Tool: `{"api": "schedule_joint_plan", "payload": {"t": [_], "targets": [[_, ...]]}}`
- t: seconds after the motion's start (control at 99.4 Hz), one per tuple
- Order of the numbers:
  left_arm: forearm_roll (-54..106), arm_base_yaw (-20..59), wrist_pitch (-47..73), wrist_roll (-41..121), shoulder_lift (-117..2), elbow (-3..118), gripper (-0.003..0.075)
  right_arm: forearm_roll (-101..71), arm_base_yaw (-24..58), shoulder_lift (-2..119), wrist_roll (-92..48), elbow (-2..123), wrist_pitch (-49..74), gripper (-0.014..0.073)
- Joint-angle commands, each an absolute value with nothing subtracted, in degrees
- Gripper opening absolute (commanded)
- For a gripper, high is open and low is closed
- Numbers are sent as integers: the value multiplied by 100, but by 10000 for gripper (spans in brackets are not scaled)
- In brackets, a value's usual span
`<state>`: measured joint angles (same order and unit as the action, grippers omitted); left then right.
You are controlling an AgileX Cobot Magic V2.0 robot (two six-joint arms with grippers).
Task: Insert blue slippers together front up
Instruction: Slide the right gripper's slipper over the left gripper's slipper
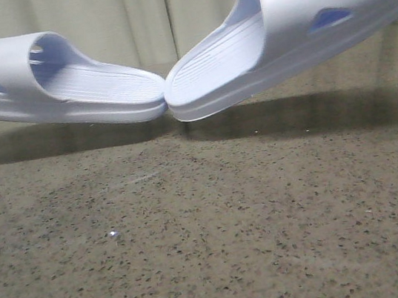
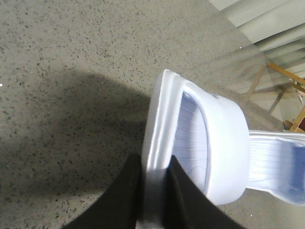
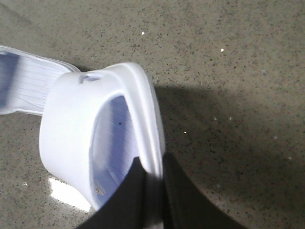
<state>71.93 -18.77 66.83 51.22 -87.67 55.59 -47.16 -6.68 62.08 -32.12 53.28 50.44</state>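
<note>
Both blue slippers are off the counter (image 1: 214, 251), held in the air above the speckled stone surface, their shadows falling on it well below. In the front view the left slipper (image 1: 47, 82) comes in from the left and the right slipper (image 1: 294, 30) from the right, their heel ends meeting, touching or very nearly so, near the middle of the picture. The right one tilts up more steeply toward its strap end; the left lies closer to level. Each shows its ribbed footbed upward and its strap toward the outer edge of the view.

The left gripper (image 2: 155, 191) is clamped on the left slipper's side wall near the strap, one dark finger (image 2: 125, 195) outside the sole edge and the other inside the strap opening. The right gripper (image 3: 151, 193) grips its slipper the same way, fingers pinching the sole rim beside the strap. This hold at the toe end looks deliberate: it leaves each heel and footbed free, so one slipper can slide into the other without a finger in the way.

Judging from the task, the pair is meant to nest with the fronts up, so the present heel-to-heel meeting looks like an alignment stage rather than the insertion itself. Neither heel has entered the other's strap opening yet. One slipper probably needs turning or re-angling so its heel can pass under the other's strap.
</note>
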Motion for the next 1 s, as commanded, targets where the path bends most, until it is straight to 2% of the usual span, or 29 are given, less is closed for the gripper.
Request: {"api": "schedule_joint_plan", "payload": {"t": [0.0, 0.704, 0.986], "targets": [[7551, -1889, 7106, 5149, -8535, 5728, 15, -5110, -709, 6143, -3230, 5665, 4992, -107], [7418, -1889, 6766, 5149, -8535, 5728, 15, -4810, -709, 6143, -3230, 6031, 5433, -106], [7713, -1889, 7262, 5174, -8535, 5728, 15, -5021, -709, 6233, -3230, 6031, 5280, -107]]}}
